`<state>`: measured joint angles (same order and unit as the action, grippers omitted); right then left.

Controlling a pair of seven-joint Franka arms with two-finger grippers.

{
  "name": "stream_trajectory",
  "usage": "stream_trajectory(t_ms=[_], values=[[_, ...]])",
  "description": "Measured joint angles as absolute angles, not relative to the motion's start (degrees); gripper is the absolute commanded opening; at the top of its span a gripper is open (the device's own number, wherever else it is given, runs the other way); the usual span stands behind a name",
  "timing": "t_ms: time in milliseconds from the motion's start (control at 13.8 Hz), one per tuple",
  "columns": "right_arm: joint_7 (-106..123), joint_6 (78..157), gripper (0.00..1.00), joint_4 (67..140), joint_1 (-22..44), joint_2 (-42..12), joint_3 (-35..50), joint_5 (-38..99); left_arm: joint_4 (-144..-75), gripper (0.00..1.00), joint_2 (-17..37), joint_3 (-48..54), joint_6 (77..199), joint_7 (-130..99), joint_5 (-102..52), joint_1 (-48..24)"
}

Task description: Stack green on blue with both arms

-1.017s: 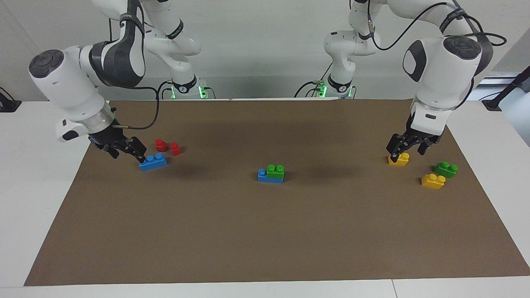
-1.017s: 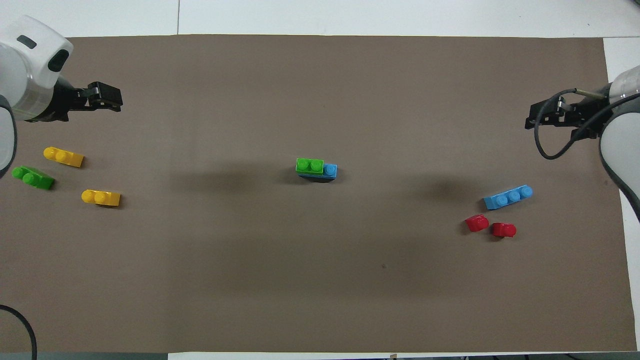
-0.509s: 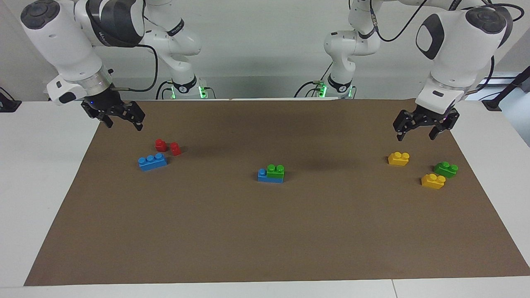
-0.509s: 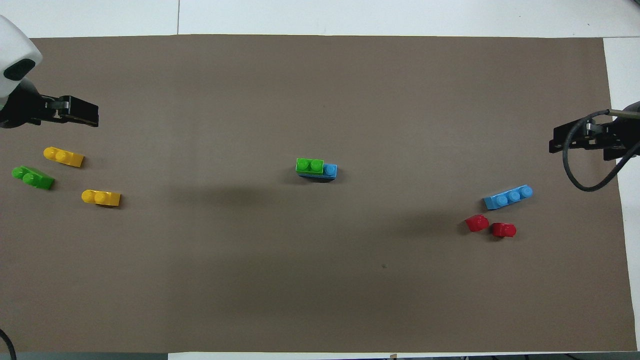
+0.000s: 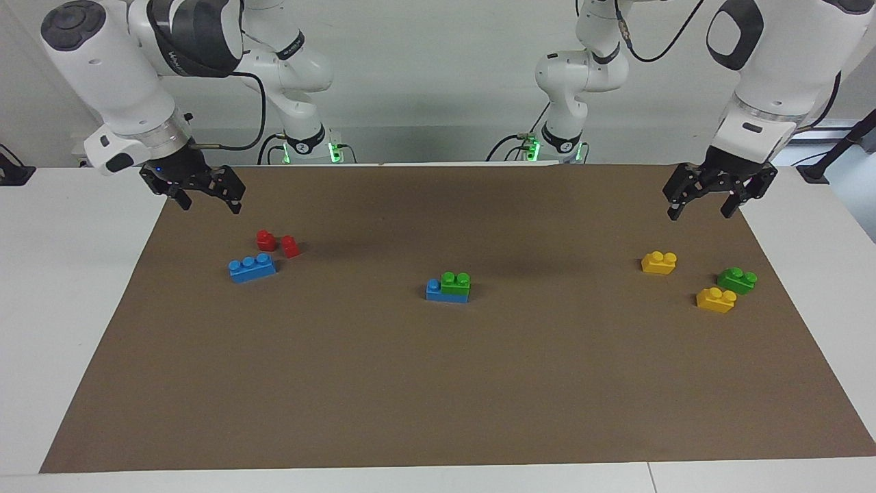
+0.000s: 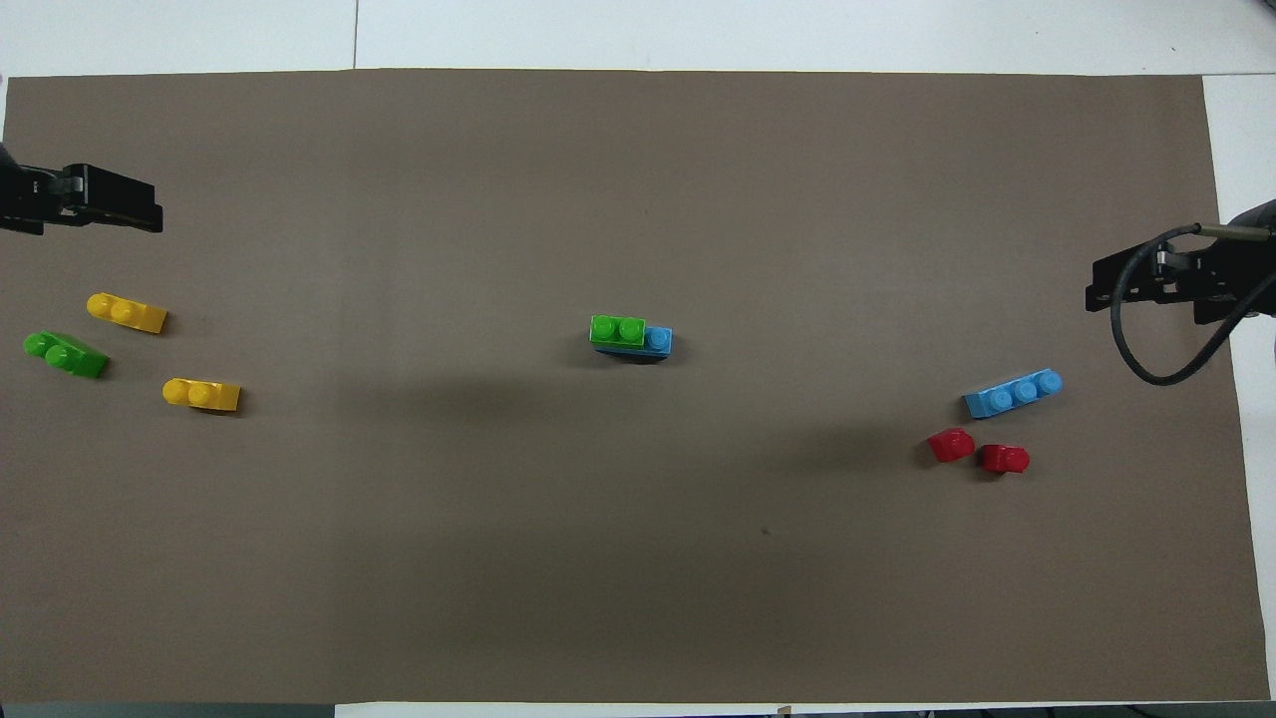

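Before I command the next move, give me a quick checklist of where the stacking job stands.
1. Small green plastic two-stud brick seated on the blue plastic three-stud brick mid-mat: ok.
2. Left gripper open, holding nothing, raised over the mat's corner: ok.
3. Right gripper open, holding nothing, raised over its mat corner: ok.
4. Second green brick loose beside two yellow bricks: ok.
5. Second blue brick free beside the red pieces: ok.

Green two-stud brick [image 5: 456,283]: seated on blue three-stud brick [image 5: 434,290], mid-mat, one blue stud left uncovered. Second green brick [image 5: 737,280]: loose, left arm's end. Second blue brick [image 5: 252,268]: loose, flat, right arm's end.
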<state>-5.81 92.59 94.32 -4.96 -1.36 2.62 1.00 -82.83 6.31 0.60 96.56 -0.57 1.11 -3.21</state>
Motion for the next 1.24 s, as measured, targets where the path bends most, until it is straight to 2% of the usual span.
stream_trajectory(t_ms=[436,726,1235], values=[[-5.8,92.6,1.00,94.3,-5.0,-1.4,2.6,1.0,-82.8,1.00,6.3,0.6,96.3,-0.7,1.0,-3.2],[-5.8,92.6,1.00,94.3,-5.0,-1.4,2.6,1.0,-82.8,1.00,6.3,0.8,89.1,-0.7,0.8,-3.2],[-5.8,92.6,1.00,94.3,-4.9,-1.4,2.6,1.0,-82.8,1.00,6.3,0.8,88.0,-0.7,0.8,-3.2]])
